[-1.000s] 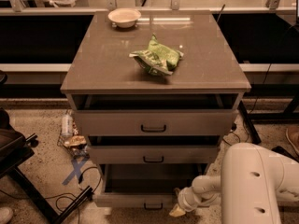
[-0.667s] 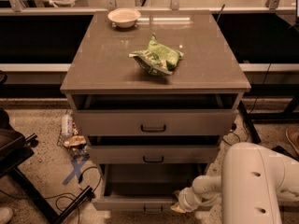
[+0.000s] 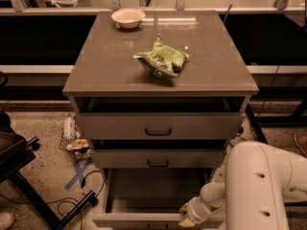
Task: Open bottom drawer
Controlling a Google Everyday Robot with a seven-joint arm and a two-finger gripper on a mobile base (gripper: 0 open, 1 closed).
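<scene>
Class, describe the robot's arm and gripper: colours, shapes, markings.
The arm is a smooth cream-white rounded shell with small dark oval recesses. It narrows to a ribbed pale wrist and tan-tipped gripper, at the front edge of the grey flat-fronted bottom drawer.

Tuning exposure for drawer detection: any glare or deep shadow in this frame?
Camera view: warm, dim light. A glare streak lies on the cabinet top beside the bowl. The inside of the bottom drawer is shadowed but readable, and the gaps above the two upper drawers are near black. The gripper, at the bottom drawer's front edge, lower right, is lit pale.
</scene>
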